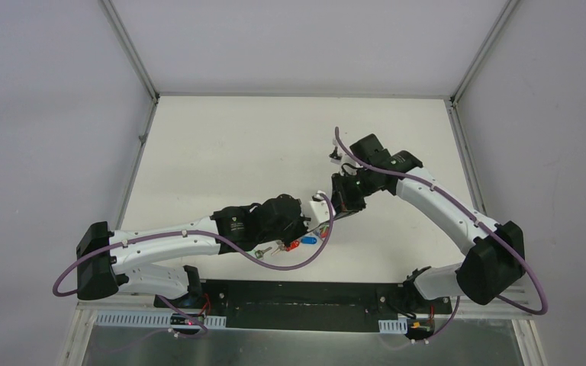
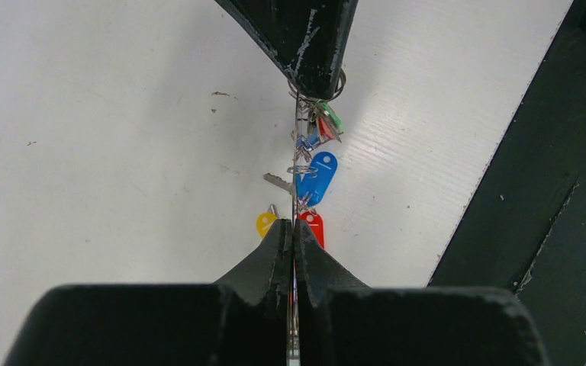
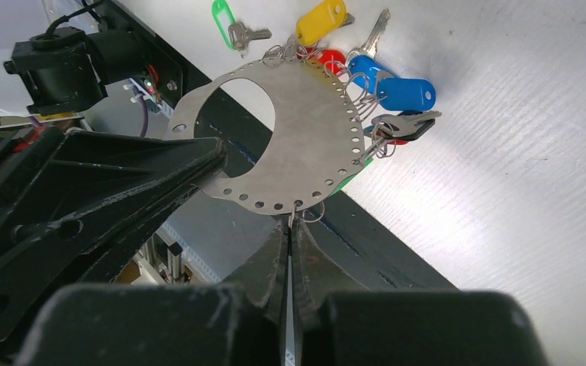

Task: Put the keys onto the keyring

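The keyring (image 3: 313,130) is a flat grey metal plate with one large hole and a row of small holes round its rim. It is held clear of the table (image 3: 519,152) near the front edge, between the two grippers. Tagged keys (image 3: 397,122) hang in a cluster from one arc of the rim on small split rings (image 3: 277,53).

The left gripper (image 2: 294,226) has its fingers together, clamped on the plate's edge. The right gripper (image 3: 290,225) has its fingers together at another stretch of rim where a split ring sits. Whether it pinches plate, ring or both cannot be told.

A blue tag (image 3: 406,93) hangs from the rim near a red tag (image 3: 328,59) and a yellow tag (image 3: 320,19). A green tag (image 3: 220,14) shows beyond the plate, and its attachment cannot be confirmed.

Risks, as judged:
1. Two rigid holds grip one thin plate. Any mismatch in arm motion would lever it out of a narrow edge grip.
2. The cluster's weight sits to one side. If one grip opened, the plate would likely swing on the other.
3. Crowded tags and rings could snag a fingertip or tangle during threading.
4. The dark rail (image 2: 526,175) lies just beside, so a dropped key could land off the white surface.

Pose: the left arm (image 1: 175,240) lies low, stretched from its base towards the centre. The right arm (image 1: 442,202) is folded, with its elbow out at the right and its wrist bent back towards the near centre. The two grippers face each other along the plate.
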Available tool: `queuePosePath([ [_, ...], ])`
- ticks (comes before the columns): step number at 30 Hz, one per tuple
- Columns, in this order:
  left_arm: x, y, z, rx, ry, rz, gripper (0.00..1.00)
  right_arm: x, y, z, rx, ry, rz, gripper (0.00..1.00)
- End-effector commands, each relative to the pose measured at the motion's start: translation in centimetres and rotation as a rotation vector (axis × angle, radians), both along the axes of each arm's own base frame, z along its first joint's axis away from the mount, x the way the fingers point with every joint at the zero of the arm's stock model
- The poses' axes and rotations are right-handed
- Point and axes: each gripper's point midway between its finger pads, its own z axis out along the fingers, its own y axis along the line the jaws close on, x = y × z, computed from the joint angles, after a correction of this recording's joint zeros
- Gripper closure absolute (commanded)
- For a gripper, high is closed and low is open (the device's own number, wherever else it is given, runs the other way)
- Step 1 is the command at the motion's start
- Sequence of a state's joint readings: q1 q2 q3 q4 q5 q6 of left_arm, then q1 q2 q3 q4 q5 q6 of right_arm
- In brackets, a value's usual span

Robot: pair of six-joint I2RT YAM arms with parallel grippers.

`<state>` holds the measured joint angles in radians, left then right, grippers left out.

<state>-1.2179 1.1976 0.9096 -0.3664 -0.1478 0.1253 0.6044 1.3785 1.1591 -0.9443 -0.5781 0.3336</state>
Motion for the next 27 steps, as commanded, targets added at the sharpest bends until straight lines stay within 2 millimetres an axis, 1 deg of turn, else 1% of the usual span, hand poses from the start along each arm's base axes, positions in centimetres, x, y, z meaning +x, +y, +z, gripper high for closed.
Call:
queuePosePath([
  [1, 0.3, -0.5, 1.4, -0.048, -0.038, -0.008, 1.0, -0.2, 0.6, 1.7, 0.082, 0.011, 0.026, 1.0],
  [8, 0.0, -0.7, 1.8, -0.065, -0.033, -0.027, 1.0, -0.4, 0.5, 3.3, 0.142, -0.096, 0.11, 1.0],
  [9, -0.1, -0.7, 1.8, -0.065, -0.031, -0.027, 0.97, -0.5, 0.4, 3.5, 0.151, -0.107, 0.122, 1.0],
  [10, 0.0, -0.7, 1.9, -0.069, -0.032, -0.025, 0.91, -0.6, 0.4, 3.7, 0.156, -0.113, 0.13, 1.0],
  [12, 0.1, -0.7, 2.0, -0.07, -0.036, -0.018, 0.83, -0.7, 0.4, 3.8, 0.162, -0.113, 0.142, 1.0],
  [17, 0.3, -0.6, 2.4, -0.077, -0.042, -0.004, 0.63, -1.1, 0.5, 3.4, 0.163, -0.074, 0.155, 1.0],
  [20, 0.2, -0.7, 3.1, -0.101, -0.045, -0.008, 0.57, -1.4, 0.5, 3.4, 0.169, -0.07, 0.168, 1.0],
  [22, -0.2, -1.0, 4.1, -0.141, -0.055, -0.046, 0.53, -1.4, 0.4, 3.4, 0.17, -0.079, 0.175, 1.0],
  [27, -2.3, -2.1, 7.5, -0.298, -0.096, -0.197, 0.36, -1.6, 0.1, 3.0, 0.168, -0.1, 0.213, 1.0],
])
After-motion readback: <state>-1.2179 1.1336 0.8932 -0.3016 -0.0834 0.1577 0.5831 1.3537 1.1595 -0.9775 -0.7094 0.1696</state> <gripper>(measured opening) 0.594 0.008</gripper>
